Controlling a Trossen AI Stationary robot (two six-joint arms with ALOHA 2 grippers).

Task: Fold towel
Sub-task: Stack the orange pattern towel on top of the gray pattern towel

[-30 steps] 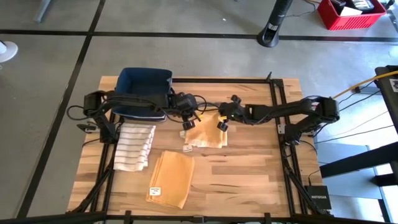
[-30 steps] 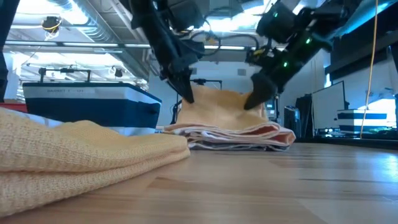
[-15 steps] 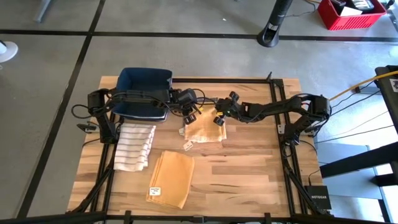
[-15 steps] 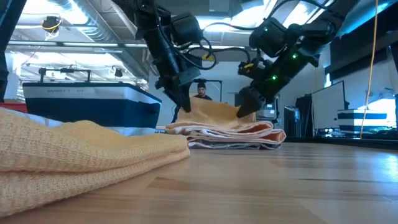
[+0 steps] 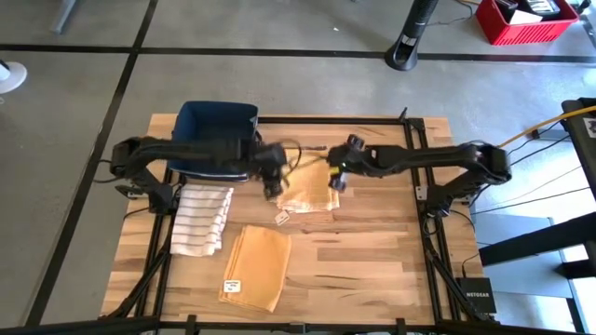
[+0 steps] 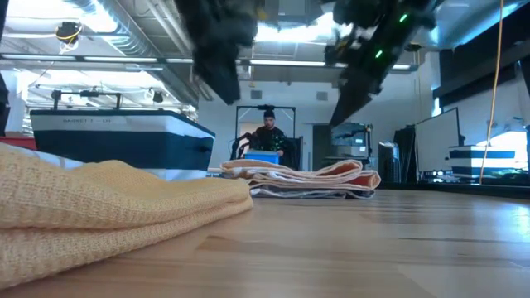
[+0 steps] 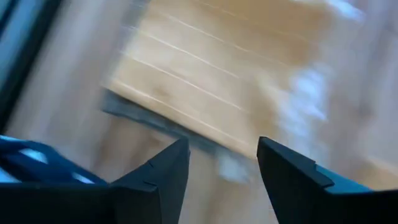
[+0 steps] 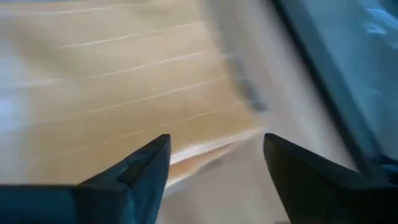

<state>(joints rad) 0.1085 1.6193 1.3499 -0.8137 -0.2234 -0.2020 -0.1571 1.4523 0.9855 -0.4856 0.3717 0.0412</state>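
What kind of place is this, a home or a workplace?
Most likely a robotics lab or workshop, not a home. A wooden worktable stands on a bare concrete floor with black tape lines, and the low view shows exposed ceiling ducts and computer monitors behind.

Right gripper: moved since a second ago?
Yes. The right gripper has lifted off the folded orange towel; in the low view it now hangs clear above the towel.

Both arms are dark, slim and multi-jointed, with black cables looping beside their links. Just behind the right gripper (image 5: 337, 179) sits a small green light and a yellow mark. Each gripper, the left gripper (image 5: 271, 182) included, ends in two dark, angular, wedge-shaped fingers (image 7: 163, 177).
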